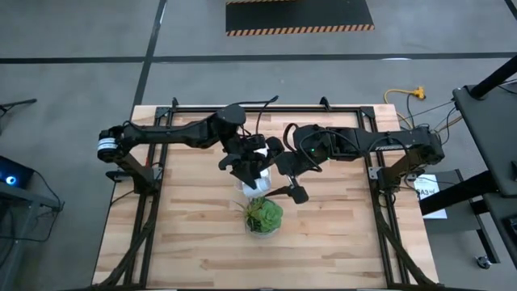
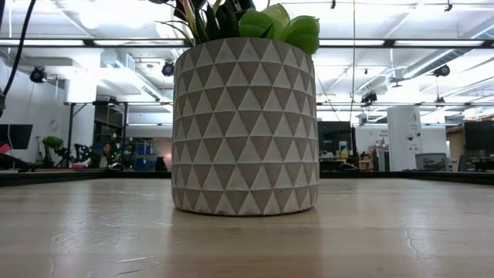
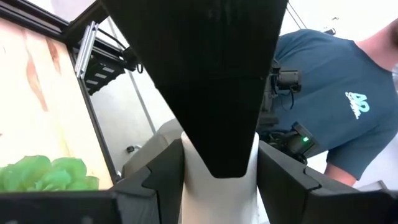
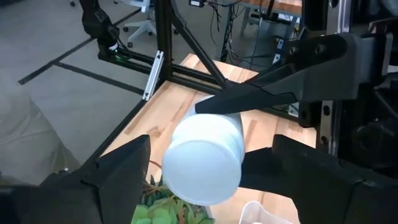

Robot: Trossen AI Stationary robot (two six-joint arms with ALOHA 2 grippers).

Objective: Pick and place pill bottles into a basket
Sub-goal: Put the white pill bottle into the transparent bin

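Observation:
One white pill bottle [image 4: 202, 158] is in the air between my two grippers, above the table's middle. My left gripper [image 1: 246, 168] is shut on it; the bottle also shows between its fingers in the left wrist view [image 3: 217, 199]. My right gripper [image 1: 289, 172] is open, with a finger on either side of the bottle's flat end; I cannot tell whether they touch it. The basket [image 1: 245, 187] lies under the grippers, and its clear rim [image 4: 258, 214] shows in the right wrist view. Other bottles are hidden. My left gripper pinches the bottle's side wall [image 3: 193, 196] between its two fingers. In the right wrist view one left finger [image 4: 249, 99] lies along the bottle's upper side. The bottle is lifted clear and lies about level, its flat end toward my right gripper.
A potted green plant [image 1: 264, 216] stands just near of the basket; its patterned pot [image 2: 245, 127] fills the low view and hides the grippers there. A person in a teal shirt [image 3: 336, 93] stands off the table's near side. Bare wood lies to the left and right.

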